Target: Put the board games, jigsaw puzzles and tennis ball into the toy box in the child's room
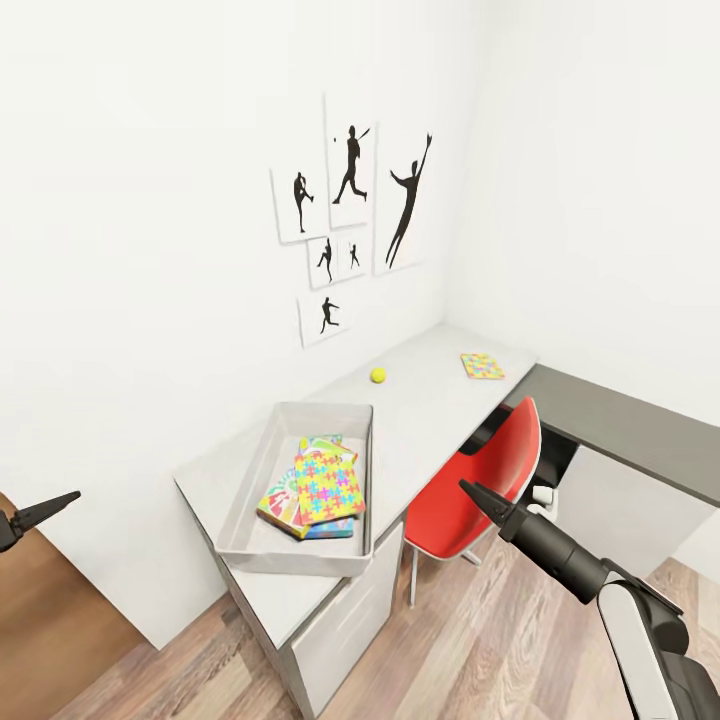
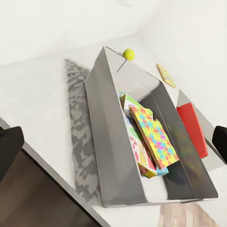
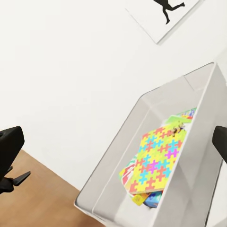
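Note:
The light-grey toy box [image 1: 248, 478] stands on the near end of the table [image 1: 430, 415]. Inside it a jigsaw puzzle [image 1: 328, 485] lies on top of the board games: a red-yellow box [image 1: 276, 502], a pastel one [image 1: 322, 442] and a blue one [image 1: 336, 529]. In the left wrist view the same puzzle [image 2: 153, 137] leans across the toy box [image 2: 106, 142]. The tennis ball [image 1: 378, 375] and a second jigsaw puzzle [image 1: 482, 366] rest further along the table. My left gripper [image 1: 45, 508] hovers left of the table, open and empty. By the red chair, my right gripper [image 1: 478, 495] is open and empty too.
A red chair [image 1: 470, 500] is tucked under the table between the toy box and my right arm. A lower dark-grey cabinet top [image 1: 620, 425] joins the table at the right. Baseball-player silhouette pictures [image 1: 350, 200] hang on the white wall. Wood-plank floor [image 1: 480, 650] lies in front.

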Available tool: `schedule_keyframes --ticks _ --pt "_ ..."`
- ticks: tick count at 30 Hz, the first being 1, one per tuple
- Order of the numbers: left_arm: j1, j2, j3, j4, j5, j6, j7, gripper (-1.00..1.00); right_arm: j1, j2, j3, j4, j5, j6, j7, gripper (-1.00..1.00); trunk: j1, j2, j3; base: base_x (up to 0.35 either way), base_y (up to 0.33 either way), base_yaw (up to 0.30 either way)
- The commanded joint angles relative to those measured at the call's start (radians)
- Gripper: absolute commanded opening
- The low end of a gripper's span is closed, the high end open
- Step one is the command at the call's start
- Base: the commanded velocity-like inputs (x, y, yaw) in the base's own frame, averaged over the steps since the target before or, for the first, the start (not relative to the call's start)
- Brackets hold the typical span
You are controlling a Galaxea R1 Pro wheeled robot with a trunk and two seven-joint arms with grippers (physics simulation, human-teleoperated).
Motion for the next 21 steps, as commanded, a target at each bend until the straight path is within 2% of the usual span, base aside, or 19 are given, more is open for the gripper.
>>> schedule_keyframes --ticks 1,9,16,21 --pt "-0.002 0.0 0.003 -0.001 -0.011 0.01 -0.009 1.0 -0.001 0.0 -0.001 0.0 -0.005 0.007 0.001 1.0 0.001 -0.002 -0.002 -0.039 0.0 0.004" --pt "-0.002 0.0 0.003 -0.001 -0.009 0.01 -0.01 1.0 -0.001 0.0 -0.006 0.0 0.004 0.007 0.001 1.0 0.001 -0.002 -0.002 -0.115 -0.044 0.001" --pt "-0.002 0.0 0.003 -0.002 -0.008 0.01 -0.011 1.0 -0.001 0.001 -0.017 0.0 0.007 0.008 0.0 1.0 0.001 -0.002 -0.002 -0.203 -0.167 0.001" --pt "-0.002 0.0 0.003 -0.002 -0.007 0.01 -0.011 1.0 -0.001 0.001 -0.019 0.0 0.007 0.008 -0.004 1.0 0.001 -0.002 0.0 -0.074 -0.159 0.115"
